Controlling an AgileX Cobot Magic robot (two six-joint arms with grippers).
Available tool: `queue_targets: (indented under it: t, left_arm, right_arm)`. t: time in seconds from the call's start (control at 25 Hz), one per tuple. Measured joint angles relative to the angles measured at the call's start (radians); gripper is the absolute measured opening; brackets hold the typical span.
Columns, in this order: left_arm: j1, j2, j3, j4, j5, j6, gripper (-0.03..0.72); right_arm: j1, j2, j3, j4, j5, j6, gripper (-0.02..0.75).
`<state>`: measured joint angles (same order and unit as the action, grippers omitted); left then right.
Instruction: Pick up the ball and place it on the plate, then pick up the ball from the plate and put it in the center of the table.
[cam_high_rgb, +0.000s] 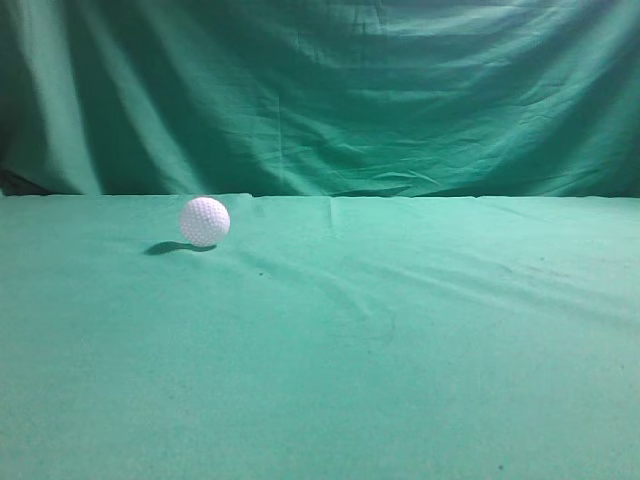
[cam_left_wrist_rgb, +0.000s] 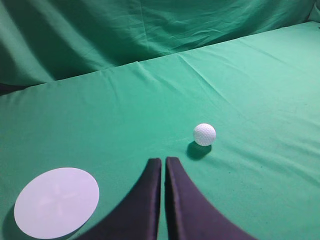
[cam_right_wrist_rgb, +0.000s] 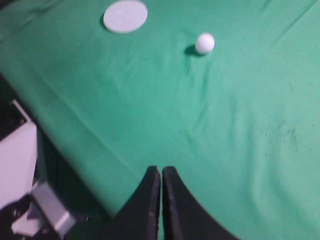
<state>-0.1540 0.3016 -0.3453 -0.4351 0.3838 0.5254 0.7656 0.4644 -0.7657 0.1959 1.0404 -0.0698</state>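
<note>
One ball (cam_high_rgb: 205, 221) is present. It is white and dimpled, and it rests on the table (cam_high_rgb: 400, 340), which is covered in teal-green cloth with light wrinkles. In the exterior view the ball sits toward the far left of the surface, near the back edge, with a dark shadow to its left. Nothing touches it.

One plate (cam_left_wrist_rgb: 56, 202) is present. It is a flat, pale round disc lying on the cloth. In the left wrist view it lies at the lower left, well apart from the ball (cam_left_wrist_rgb: 204, 134), which lies up and to the right of it. In the right wrist view the plate (cam_right_wrist_rgb: 125, 16) appears at the top edge and the ball (cam_right_wrist_rgb: 204, 43) to its right, again apart. The plate does not appear in the exterior view.

Two grippers are present, one per wrist view. The left gripper (cam_left_wrist_rgb: 163, 162) has its two black fingers pressed together with only a thin slit between them; it grasps nothing. Its tips are well away from the ball. The right gripper (cam_right_wrist_rgb: 161, 171) is likewise clenched on nothing, and it is positioned above the near table edge, well apart from both ball and plate.

One draped green backdrop (cam_high_rgb: 320, 90) hangs behind the table.
</note>
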Motion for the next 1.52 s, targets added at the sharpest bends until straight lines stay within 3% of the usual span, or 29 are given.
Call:
queue_targets:
  t: [0.12, 0.44, 0.72, 1.04, 1.24, 1.52]
  left_arm:
    - [0.0, 0.0, 0.0, 0.0, 0.0, 0.0, 0.0]
    - [0.0, 0.0, 0.0, 0.0, 0.0, 0.0, 0.0]
    - [0.0, 0.0, 0.0, 0.0, 0.0, 0.0, 0.0]
    - [0.0, 0.0, 0.0, 0.0, 0.0, 0.0, 0.0]
    - [0.0, 0.0, 0.0, 0.0, 0.0, 0.0, 0.0]
    - [0.0, 0.0, 0.0, 0.0, 0.0, 0.0, 0.0]
  right_arm:
    - [0.0, -0.08, 0.042, -0.003, 0.007, 0.006, 0.0]
    - [-0.02, -0.321, 0.261, -0.104, -0.322, 0.009, 0.0]
    - [-0.323, -0.434, 0.484, -0.121, -0.624, 0.011, 0.0]
    - [-0.599, -0.473, 0.657, -0.135, -0.681, 0.014, 0.0]
    - [-0.617, -0.473, 0.779, -0.135, -0.742, 0.028, 0.0]
    - [-0.625, -0.473, 0.793, -0.139, -0.703, 0.064, 0.0]
